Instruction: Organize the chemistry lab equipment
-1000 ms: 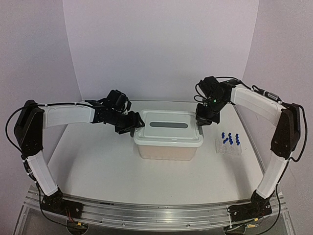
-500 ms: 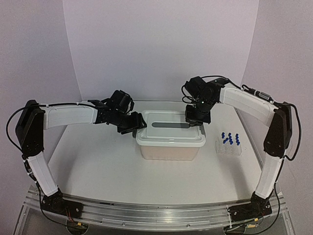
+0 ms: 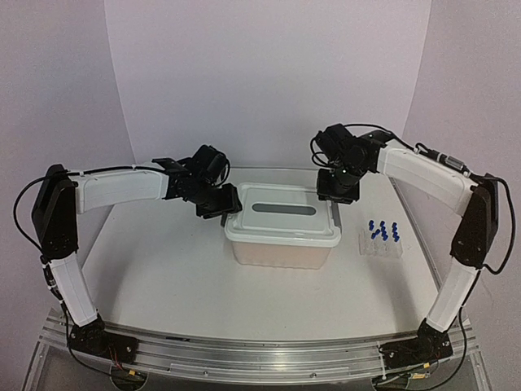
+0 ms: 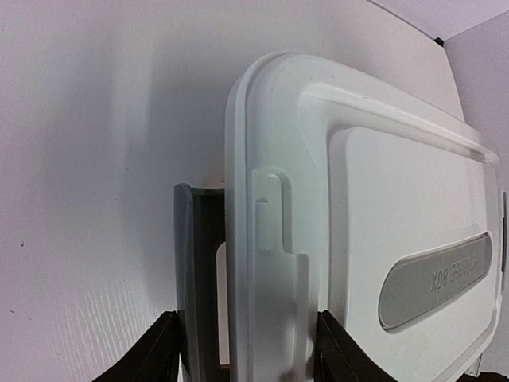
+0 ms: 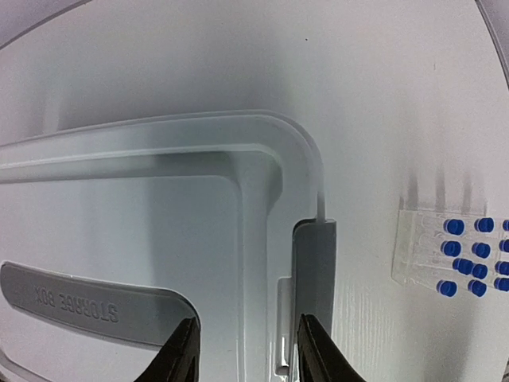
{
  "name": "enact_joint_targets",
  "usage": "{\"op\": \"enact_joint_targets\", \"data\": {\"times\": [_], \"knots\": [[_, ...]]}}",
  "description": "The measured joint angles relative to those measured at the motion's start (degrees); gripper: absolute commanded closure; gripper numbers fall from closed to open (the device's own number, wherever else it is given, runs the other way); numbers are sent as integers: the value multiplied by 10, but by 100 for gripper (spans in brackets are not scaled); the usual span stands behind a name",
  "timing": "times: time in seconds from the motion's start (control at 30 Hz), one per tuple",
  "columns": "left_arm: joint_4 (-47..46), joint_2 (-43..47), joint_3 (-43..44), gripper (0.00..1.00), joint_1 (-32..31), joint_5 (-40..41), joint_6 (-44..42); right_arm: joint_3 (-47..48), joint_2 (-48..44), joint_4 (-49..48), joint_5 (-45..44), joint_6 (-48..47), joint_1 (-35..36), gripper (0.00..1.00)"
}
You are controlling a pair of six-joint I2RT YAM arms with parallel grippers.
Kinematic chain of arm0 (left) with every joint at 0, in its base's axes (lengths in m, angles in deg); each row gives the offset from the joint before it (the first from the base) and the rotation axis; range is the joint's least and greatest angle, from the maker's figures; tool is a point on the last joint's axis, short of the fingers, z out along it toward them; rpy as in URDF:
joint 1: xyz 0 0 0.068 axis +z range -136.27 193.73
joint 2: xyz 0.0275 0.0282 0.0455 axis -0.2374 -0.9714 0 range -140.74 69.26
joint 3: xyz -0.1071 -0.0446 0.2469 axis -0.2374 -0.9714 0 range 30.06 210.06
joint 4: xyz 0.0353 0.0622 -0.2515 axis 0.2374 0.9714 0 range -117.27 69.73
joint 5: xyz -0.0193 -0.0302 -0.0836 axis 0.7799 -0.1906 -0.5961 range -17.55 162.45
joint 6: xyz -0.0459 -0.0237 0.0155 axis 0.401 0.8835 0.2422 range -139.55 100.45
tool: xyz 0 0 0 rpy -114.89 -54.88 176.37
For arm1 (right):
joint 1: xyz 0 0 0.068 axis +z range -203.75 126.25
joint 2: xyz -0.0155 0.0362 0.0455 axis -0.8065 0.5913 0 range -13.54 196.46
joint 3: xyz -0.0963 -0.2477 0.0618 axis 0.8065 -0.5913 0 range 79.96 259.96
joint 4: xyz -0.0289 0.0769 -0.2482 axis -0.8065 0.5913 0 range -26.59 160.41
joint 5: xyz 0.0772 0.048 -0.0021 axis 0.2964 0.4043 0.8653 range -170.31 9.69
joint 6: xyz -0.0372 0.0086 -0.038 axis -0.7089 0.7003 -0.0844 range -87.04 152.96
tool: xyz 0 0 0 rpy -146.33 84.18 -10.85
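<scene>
Both arms have stayed at the beige tub [image 3: 281, 254] since a second ago. The left pincer [image 4: 246, 358] has stayed at its left end, and the right pincer [image 5: 248, 358] has risen slightly over its right end.

At the tub's left end the left pincer stands half open and holds nothing. It straddles the short edge of the white lid [image 3: 281, 221] and the grey latch [image 4: 199, 278] there. The lid sits on the tub with its long axis running left to right, so one short end faces each pincer.

At the tub's right end the right pincer is likewise partly open and empty. The lid's rim lies between its tips, and a second grey latch [image 5: 314, 270] sits just ahead of one of them.

Right of the tub, apart from it on the surface [image 3: 163, 261], the clear tube rack [image 3: 381, 249] holds the blue-capped tubes [image 3: 383, 231] upright, nearer the right pincer. No other lab gear shows.

The coming move looks to be on the latches, each one taken from its own end.
</scene>
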Motion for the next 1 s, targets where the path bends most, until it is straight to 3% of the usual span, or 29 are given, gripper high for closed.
{"op": "enact_joint_targets", "data": {"times": [0.27, 0.4, 0.8, 1.0], "knots": [[102, -49, 100, 81, -25, 56, 12, -47, -10, -18, -29, 8, 0, 62], [156, -77, 152, 99, -41, 92, 30, -57, -12, -29, -34, 11, 0, 63], [359, -181, 376, 100, -102, 234, 110, -91, -38, -78, -43, 20, 0, 78], [419, -229, 426, 100, -113, 274, 143, -111, -41, -82, -33, 25, 0, 79]]}}
